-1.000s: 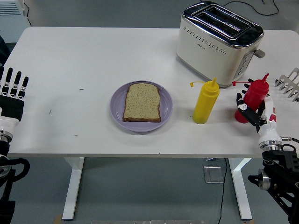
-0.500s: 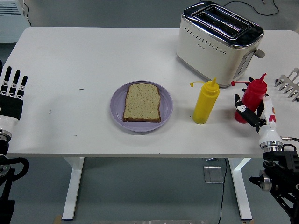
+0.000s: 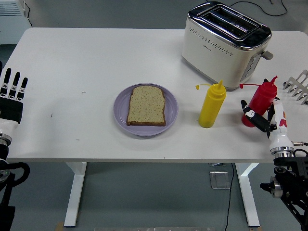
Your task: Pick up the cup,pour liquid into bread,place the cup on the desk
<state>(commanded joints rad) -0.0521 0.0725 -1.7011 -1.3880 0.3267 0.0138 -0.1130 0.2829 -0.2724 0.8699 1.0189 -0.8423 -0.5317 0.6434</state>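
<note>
A red squeeze bottle point(image 3: 263, 97) stands upright on the white table point(image 3: 86, 62) at the right, below the toaster. My right hand point(image 3: 263, 120) is at its lower front-right. The black fingers point(image 3: 252, 115) lie loosely across the bottle's base without a firm grasp. A slice of bread point(image 3: 147, 105) lies flat on a lilac plate point(image 3: 121, 111) at the table's middle. A yellow squeeze bottle point(image 3: 211, 105) stands between the plate and the red bottle. My left hand point(image 3: 12, 91) rests at the left edge with its fingers straight and holds nothing.
A cream and chrome toaster point(image 3: 225, 42) stands at the back right. A metal rack point(image 3: 298, 85) pokes in at the right edge. The table's near edge runs just below my right hand.
My right hand has opened wider but hardly moved from the red bottle's lower front. The bottle wobbled slightly and stands upright. The left hand has not moved.
</note>
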